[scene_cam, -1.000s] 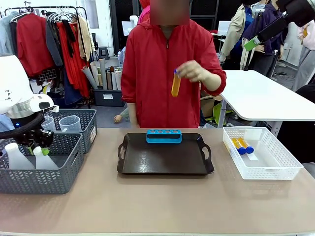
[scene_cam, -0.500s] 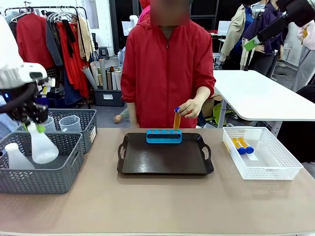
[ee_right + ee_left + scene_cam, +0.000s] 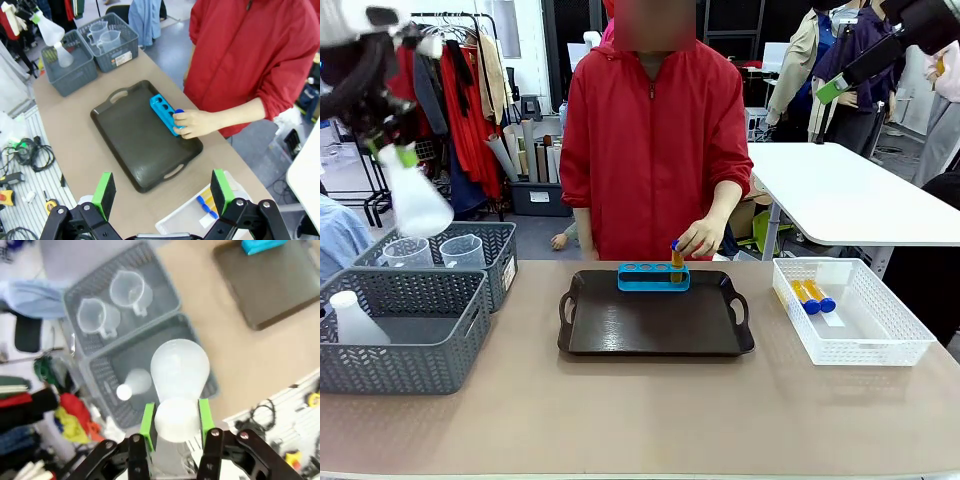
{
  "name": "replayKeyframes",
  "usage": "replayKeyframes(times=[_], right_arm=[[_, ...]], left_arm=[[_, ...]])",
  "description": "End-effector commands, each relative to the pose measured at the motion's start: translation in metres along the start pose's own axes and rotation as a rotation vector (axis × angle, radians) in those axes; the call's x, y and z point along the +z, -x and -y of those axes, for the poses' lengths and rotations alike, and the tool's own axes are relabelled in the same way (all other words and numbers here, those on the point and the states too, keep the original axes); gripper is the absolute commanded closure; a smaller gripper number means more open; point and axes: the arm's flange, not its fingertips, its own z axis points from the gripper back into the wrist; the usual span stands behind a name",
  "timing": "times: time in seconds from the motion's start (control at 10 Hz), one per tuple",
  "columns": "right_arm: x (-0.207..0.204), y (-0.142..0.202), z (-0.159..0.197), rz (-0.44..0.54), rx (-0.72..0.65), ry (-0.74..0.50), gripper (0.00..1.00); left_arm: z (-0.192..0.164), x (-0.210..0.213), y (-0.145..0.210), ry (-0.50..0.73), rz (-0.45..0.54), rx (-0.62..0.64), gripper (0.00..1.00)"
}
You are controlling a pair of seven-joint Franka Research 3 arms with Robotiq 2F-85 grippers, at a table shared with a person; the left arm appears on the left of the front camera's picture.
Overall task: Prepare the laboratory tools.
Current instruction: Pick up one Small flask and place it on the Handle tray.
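Left claw point(image 3: 175, 417) grips flask point(image 3: 418, 205) by its neck, high at ten o'clock, where a slipping hold could drop it; right claw point(image 3: 162, 192) gapes empty.

1. A tan tabletop point(image 3: 640, 430) spans the foreground from 4 to 8 o'clock.
2. A clothes rack point(image 3: 470, 90) of red and beige garments stands at 10 o'clock.
3. A white table point(image 3: 850, 190) stands at 3 o'clock on a grey floor point(image 3: 535, 237).
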Motion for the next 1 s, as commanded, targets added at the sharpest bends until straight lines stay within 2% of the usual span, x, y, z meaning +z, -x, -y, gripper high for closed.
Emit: replayKeyframes(times=[0.0, 0.3, 0.9], right_arm=[[0.0, -0.001, 0.0, 0.008, 0.007, -0.008, 0.0], [0.0, -0.001, 0.0, 0.008, 0.007, -0.008, 0.0], [0.0, -0.001, 0.0, 0.008, 0.007, -0.008, 0.0]], left_arm=[[0.014, 0.026, -0.025, 0.023, 0.043, -0.116, 1.0], [0.035, 0.053, -0.044, -0.004, 0.118, -0.182, 1.0], [0.045, 0.053, -0.04, -0.003, 0.104, -0.163, 1.0]])
